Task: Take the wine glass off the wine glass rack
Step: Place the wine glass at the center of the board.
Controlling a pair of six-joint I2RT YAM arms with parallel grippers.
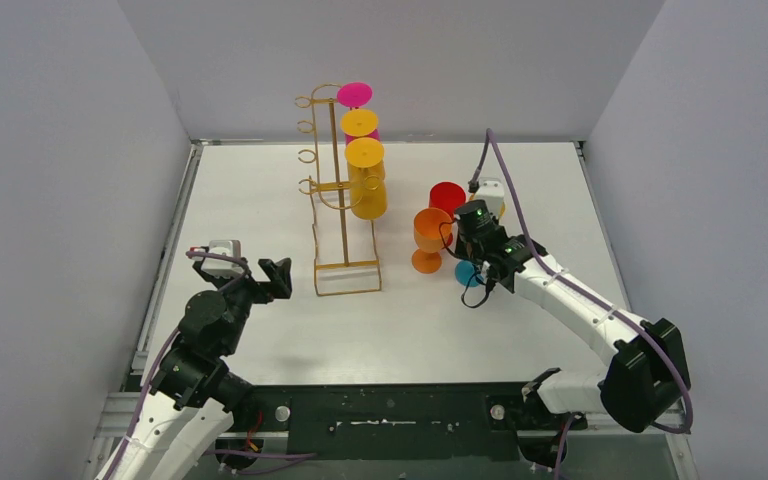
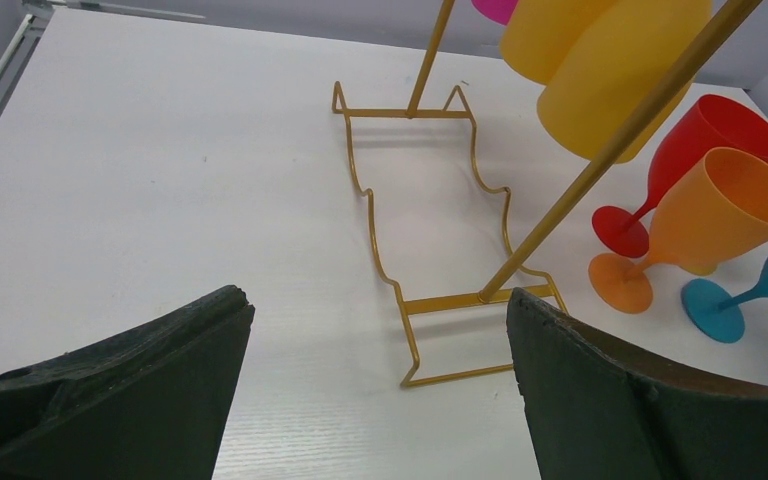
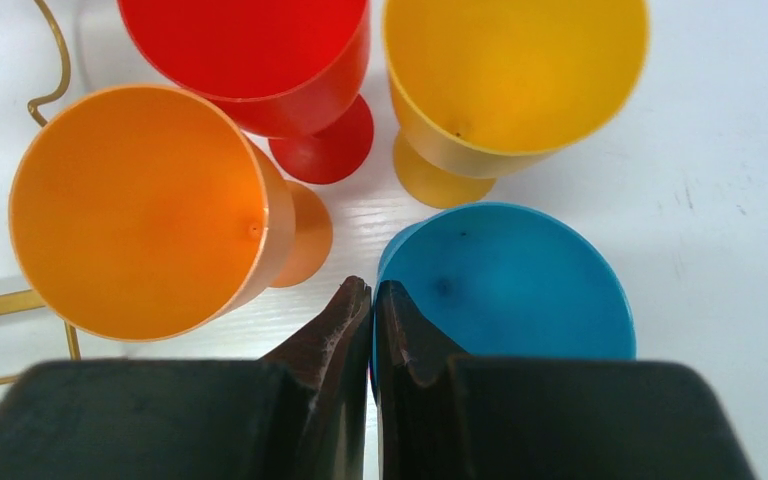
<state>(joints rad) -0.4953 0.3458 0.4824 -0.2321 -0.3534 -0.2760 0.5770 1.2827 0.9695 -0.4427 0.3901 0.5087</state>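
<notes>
Left of the rack [image 2: 608,150], the left pincer [image 1: 278,275] is wide open, empty. Right of it, the right pincer [image 3: 372,290] is shut by the blue glass [image 3: 510,280].

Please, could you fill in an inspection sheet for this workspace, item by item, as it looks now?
Surface: white table, a few faint marks.
Job's things: gold wine glass rack upright; magenta glass, upper yellow glass and lower yellow glass hang on it upside down. Red glass, orange glass, standing yellow glass and blue glass stand upright to its right.
Clutter: nothing seen.
Grippers: left gripper open, empty, facing the rack's base; right gripper shut, tips at the blue glass's rim, grip unclear.
Cables: right arm's purple cable; left arm's purple cable.
Surroundings: plain grey walls on three sides.
</notes>
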